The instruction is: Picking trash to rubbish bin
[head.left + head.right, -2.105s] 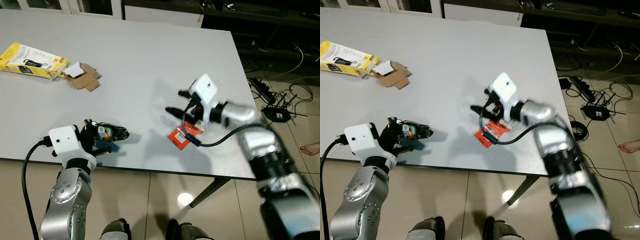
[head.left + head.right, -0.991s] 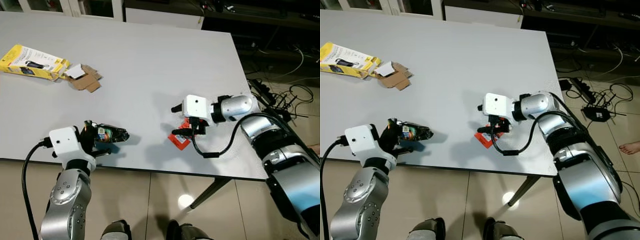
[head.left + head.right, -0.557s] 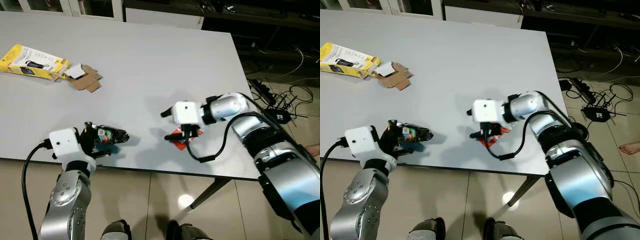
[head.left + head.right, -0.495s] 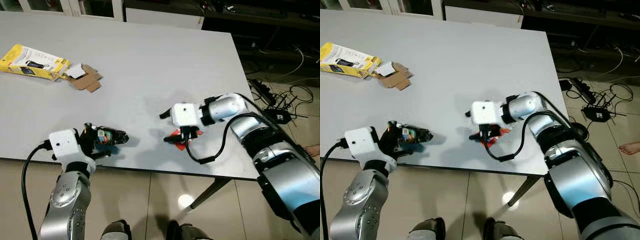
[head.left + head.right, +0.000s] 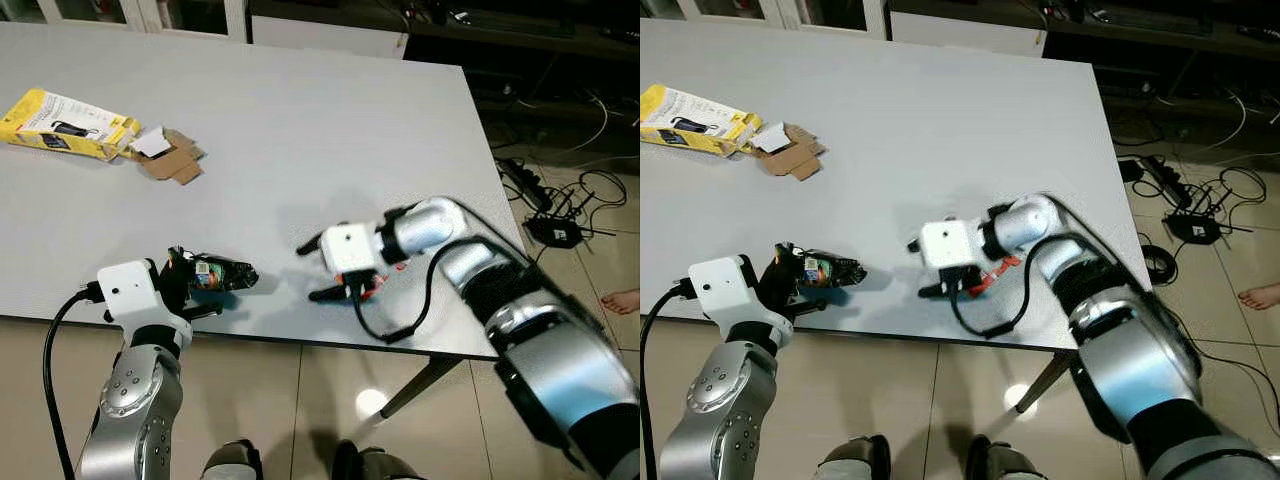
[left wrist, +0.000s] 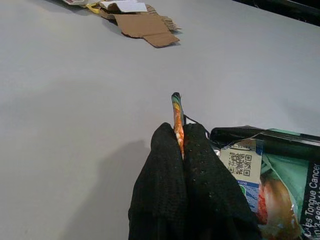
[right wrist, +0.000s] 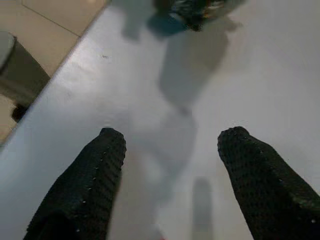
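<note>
My left gripper [image 5: 188, 282] hovers at the table's front edge, shut on the edge of a crumpled dark snack wrapper [image 5: 225, 272]. In the left wrist view the two fingers [image 6: 165, 165] pinch the wrapper's thin orange rim, and its printed body [image 6: 265, 170] lies beside them. To the right, my right gripper [image 5: 312, 270] stands open just above the table, pointing left toward that wrapper. A small red wrapper [image 5: 373, 283] lies on the table under its wrist, mostly hidden. The right wrist view has both fingers [image 7: 95, 180] spread over bare tabletop.
A yellow box [image 5: 65, 122] and torn cardboard pieces [image 5: 168, 160] lie at the table's [image 5: 300, 120] far left. Cables and a power strip [image 5: 555, 205] are on the floor to the right, with a person's foot [image 5: 625, 298] beyond.
My right gripper has swung left along the front of the table, past the red wrapper and closer to the left gripper. The left gripper keeps the dark wrapper in the same place.
</note>
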Motion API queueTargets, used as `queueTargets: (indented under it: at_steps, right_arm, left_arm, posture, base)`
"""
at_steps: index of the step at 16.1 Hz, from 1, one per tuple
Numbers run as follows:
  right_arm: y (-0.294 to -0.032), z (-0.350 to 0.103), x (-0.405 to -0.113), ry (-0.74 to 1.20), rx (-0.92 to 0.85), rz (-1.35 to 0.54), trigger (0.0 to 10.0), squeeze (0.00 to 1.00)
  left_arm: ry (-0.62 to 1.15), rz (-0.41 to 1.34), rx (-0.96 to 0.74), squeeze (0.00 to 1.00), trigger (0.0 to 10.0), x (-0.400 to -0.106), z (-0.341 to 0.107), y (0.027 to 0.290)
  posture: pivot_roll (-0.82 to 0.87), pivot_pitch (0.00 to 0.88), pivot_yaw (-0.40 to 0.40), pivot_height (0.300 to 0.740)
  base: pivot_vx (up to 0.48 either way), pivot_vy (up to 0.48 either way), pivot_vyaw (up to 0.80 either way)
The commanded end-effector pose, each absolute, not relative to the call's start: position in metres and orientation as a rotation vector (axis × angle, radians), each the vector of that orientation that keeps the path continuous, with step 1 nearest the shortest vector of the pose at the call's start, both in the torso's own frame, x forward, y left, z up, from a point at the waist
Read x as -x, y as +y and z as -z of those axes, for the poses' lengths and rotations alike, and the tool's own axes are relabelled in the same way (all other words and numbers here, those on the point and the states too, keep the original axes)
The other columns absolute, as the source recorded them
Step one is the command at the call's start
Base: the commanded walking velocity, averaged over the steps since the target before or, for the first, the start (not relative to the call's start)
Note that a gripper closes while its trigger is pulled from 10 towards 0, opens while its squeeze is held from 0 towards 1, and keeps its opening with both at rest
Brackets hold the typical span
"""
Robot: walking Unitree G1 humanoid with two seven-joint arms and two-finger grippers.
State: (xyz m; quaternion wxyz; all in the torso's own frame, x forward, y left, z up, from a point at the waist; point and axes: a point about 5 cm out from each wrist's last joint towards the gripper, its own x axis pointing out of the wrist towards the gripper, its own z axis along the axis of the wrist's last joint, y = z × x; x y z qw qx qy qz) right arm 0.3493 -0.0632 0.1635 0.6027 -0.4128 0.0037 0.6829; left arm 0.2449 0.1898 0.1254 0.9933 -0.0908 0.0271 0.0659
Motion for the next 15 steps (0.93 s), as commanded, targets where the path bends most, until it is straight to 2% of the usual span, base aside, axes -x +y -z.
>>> queueTargets:
  at_steps: [1, 2, 6, 8, 9, 10, 15]
  right_arm:
    - [-0.066, -0.155, -0.345, 0.038, 0.951, -1.617, 1.8, 0.00]
    - [-0.066, -0.154, -0.344, 0.040, 0.948, -1.623, 2.2, 0.00]
    - [-0.068, -0.152, -0.344, 0.050, 0.949, -1.623, 2.0, 0.00]
    - [-0.073, -0.152, -0.349, 0.075, 0.940, -1.561, 1.3, 0.00]
    - [-0.075, -0.153, -0.351, 0.079, 0.933, -1.538, 0.2, 0.00]
    - [-0.075, -0.153, -0.352, 0.080, 0.931, -1.532, 0.0, 0.00]
    - [-0.079, -0.154, -0.354, 0.089, 0.945, -1.505, 0.0, 0.00]
  left_arm:
    - [0.057, -0.133, 0.188, 0.00, 10.0, -0.242, -0.125, 0.189]
    - [0.057, -0.134, 0.189, 0.00, 10.0, -0.242, -0.125, 0.189]
    - [0.059, -0.135, 0.194, 0.00, 10.0, -0.242, -0.125, 0.188]
    - [0.062, -0.134, 0.198, 0.00, 10.0, -0.241, -0.124, 0.188]
    - [0.063, -0.134, 0.198, 0.00, 10.0, -0.241, -0.124, 0.188]
    - [0.063, -0.134, 0.199, 0.00, 10.0, -0.241, -0.124, 0.188]
    - [0.062, -0.133, 0.200, 0.00, 10.0, -0.240, -0.124, 0.187]
  posture:
    - [0.06, 0.150, -0.073, 0.740]
    - [0.06, 0.150, -0.073, 0.740]
    - [0.06, 0.151, -0.080, 0.740]
    - [0.06, 0.151, -0.081, 0.740]
    - [0.06, 0.151, -0.081, 0.740]
    - [0.06, 0.151, -0.081, 0.740]
    - [0.06, 0.150, -0.083, 0.740]
  base:
    - [0.000, 0.000, 0.00]
    - [0.000, 0.000, 0.00]
    - [0.000, 0.000, 0.00]
    - [0.000, 0.000, 0.00]
    - [0.000, 0.000, 0.00]
    - [0.000, 0.000, 0.00]
    - [0.000, 0.000, 0.00]
